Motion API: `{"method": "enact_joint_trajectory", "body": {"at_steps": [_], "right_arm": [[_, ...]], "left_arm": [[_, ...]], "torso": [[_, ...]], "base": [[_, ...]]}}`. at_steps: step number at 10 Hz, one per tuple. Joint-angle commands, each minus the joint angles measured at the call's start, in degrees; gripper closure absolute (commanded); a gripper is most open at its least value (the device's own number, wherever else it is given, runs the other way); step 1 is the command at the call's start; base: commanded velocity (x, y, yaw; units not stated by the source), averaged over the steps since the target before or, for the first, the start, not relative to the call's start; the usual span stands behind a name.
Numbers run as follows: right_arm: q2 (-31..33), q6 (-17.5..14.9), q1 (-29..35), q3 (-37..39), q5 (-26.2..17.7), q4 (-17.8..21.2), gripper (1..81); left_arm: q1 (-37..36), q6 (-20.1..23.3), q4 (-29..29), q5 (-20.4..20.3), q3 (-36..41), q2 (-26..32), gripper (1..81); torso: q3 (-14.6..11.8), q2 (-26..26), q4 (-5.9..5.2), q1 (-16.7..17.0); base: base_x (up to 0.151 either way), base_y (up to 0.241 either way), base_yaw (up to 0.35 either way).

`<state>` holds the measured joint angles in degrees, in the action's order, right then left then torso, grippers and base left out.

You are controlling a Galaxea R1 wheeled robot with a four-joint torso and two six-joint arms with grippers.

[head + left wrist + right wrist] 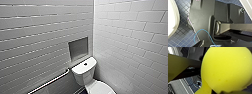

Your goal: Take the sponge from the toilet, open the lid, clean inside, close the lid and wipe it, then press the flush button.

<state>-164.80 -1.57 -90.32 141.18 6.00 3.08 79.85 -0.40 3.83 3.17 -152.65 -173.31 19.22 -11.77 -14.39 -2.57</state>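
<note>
Right jaws clamp the sponge; left jaws: cannot tell. Toilet at 6 o'clock, lid looks down. Risk: soft sponge may squirm from the grip when pressed on porcelain.

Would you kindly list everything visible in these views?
toilet: one, white, in the tiled corner
lid: one, white, looks closed
flush button: one, dark, on the tank top
sponge: one, yellow-green, close before the right wrist camera
niche: one, grey, in the wall above the tank
grab rail: one, metallic, on the wall beside the tank
wall tiles: many, white
floor tiles: many, dark blue, beside the toilet
cable: one, blue, over the wrist plate
wrist plate: one, dark grey, left arm
</note>
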Motion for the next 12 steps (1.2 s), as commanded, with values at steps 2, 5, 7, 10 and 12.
{"method": "enact_joint_trajectory", "body": {"at_steps": [2,5,7,10,12], "right_arm": [[-0.6,0.1,0.8,0.4,-3.9,-0.5,81.1],[-0.6,0.1,0.8,0.4,-3.9,-0.5,81.1],[-0.6,0.1,0.7,0.5,-3.9,-0.5,81.1],[-0.6,0.1,0.7,0.5,-3.9,-0.4,81.1],[-0.6,0.1,0.7,0.5,-3.9,-0.4,81.1]], "left_arm": [[-2.3,0.1,-0.5,3.5,0.3,0.2,1.0],[-2.3,0.1,-0.5,3.2,0.3,0.2,1.0],[-2.3,0.1,-0.5,3.2,0.3,0.2,1.0],[-2.3,0.1,-0.5,3.1,0.3,0.2,1.0],[-2.3,0.2,-0.5,3.1,0.3,0.1,1.0]], "torso": [[0.0,0.0,0.00,0.0],[0.0,0.0,0.00,0.1],[0.0,0.0,0.00,0.1],[0.0,0.0,0.00,0.1],[0.0,0.0,0.00,0.0]], "base": [[0.000,0.000,0.000],[0.050,0.000,0.000],[0.080,0.000,0.000],[0.081,0.000,0.000],[0.087,0.000,0.000]]}}
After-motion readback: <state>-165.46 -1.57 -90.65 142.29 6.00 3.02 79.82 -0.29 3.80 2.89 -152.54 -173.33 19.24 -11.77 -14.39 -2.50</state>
